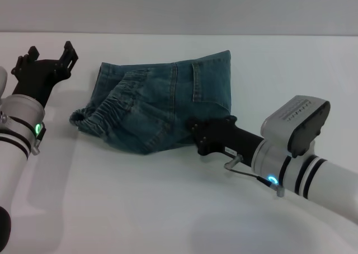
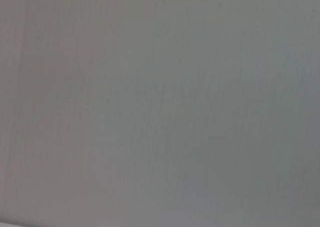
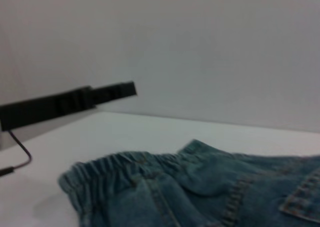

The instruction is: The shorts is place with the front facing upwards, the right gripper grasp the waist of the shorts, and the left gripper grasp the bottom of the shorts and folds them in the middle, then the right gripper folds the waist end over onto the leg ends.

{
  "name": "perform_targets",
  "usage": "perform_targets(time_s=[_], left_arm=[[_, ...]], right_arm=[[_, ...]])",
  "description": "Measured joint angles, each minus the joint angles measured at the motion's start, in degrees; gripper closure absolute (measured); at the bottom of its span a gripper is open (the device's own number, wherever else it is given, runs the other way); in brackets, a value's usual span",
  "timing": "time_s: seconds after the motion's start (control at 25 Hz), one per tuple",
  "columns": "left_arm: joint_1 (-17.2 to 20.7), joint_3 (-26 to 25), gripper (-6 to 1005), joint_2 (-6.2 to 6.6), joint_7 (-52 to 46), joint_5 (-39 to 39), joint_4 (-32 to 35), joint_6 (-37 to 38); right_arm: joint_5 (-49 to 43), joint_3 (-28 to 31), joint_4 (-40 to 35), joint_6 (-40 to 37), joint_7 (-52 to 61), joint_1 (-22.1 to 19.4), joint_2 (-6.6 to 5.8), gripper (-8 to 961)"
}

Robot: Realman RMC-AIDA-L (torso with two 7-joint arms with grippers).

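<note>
Right gripper (image 1: 196, 132) at folded shorts (image 1: 162, 106) edge, grip unclear; left gripper (image 1: 51, 57) spread, empty.

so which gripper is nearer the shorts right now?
Right. The right gripper sits at the near right edge of the folded shorts. The left gripper is raised off to their far left, apart from the cloth, fingers spread.
</note>
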Motion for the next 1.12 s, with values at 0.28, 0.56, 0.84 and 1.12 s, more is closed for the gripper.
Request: perform_targets(time_s=[0.28, 0.56, 0.84, 1.12], left_arm=[[-1.0, 0.0, 194, -0.06, -0.9, 0.0, -1.0, 0.1], [-1.5, 0.2, 194, -0.06, -1.0, 0.0, -2.2, 0.1], [-1.4, 0.3, 194, -0.07, -1.0, 0.0, -2.7, 1.0], [-3.5, 4.1, 194, -0.34, -0.9, 0.1, -8.6, 9.0]], right_arm=[[0.8, 3.0, 5.2, 0.5, 0.5, 2.4, -0.26, 953], [-1.0, 5.5, 6.7, -2.4, 0.1, 3.9, -0.68, 948], [-8.5, 6.4, -0.9, -9.0, -0.7, -1.8, -0.18, 941], [-3.0, 22.9, -1.9, -18.8, -24.2, -11.8, 0.39, 934]])
